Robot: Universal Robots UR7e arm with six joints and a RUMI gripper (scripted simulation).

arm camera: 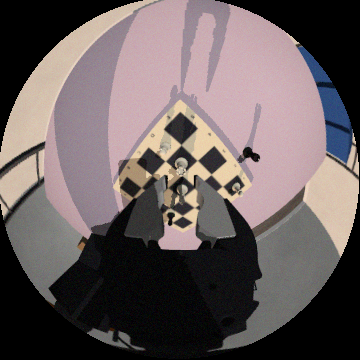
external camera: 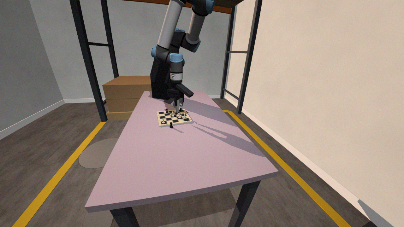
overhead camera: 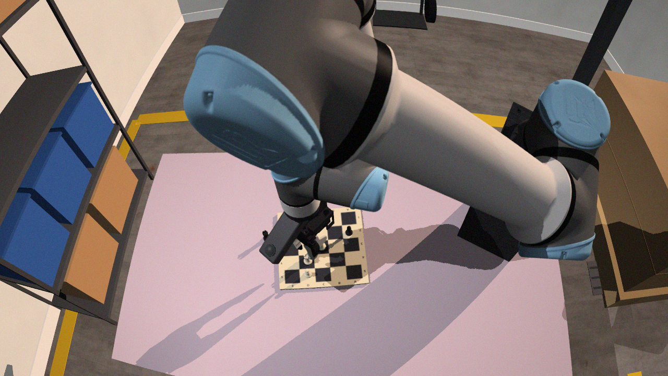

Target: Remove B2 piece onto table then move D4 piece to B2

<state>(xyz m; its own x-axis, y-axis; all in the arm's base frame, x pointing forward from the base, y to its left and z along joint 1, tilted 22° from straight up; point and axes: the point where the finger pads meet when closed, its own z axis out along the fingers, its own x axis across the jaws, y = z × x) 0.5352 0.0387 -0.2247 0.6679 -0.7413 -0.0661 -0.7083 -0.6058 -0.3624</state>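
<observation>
The chessboard [overhead camera: 366,275] [external camera: 158,118] [arm camera: 180,105] lies on the table. A white piece [overhead camera: 307,259] [external camera: 179,115] [arm camera: 181,165] stands upright on D4. My gripper [overhead camera: 307,250] [external camera: 178,112] [arm camera: 180,176] is partly open and empty, low over the D4 and C3 area, fingers pointing down. B2 [overhead camera: 334,232] is a bare dark square. A black piece [overhead camera: 264,232] [external camera: 171,125] [arm camera: 251,154] stands upright on the table beside the E side. The gripper partly hides the board's E and D columns in the top view.
White pieces stand on C3 [overhead camera: 323,245] [external camera: 172,113] [arm camera: 182,190], D5 [overhead camera: 307,273] [external camera: 184,115] [arm camera: 165,147] and E1 [external camera: 163,120] [arm camera: 237,188]. A black piece [overhead camera: 348,230] [external camera: 166,110] [arm camera: 171,218] stands on A2. C3 and D5 are close to the fingers.
</observation>
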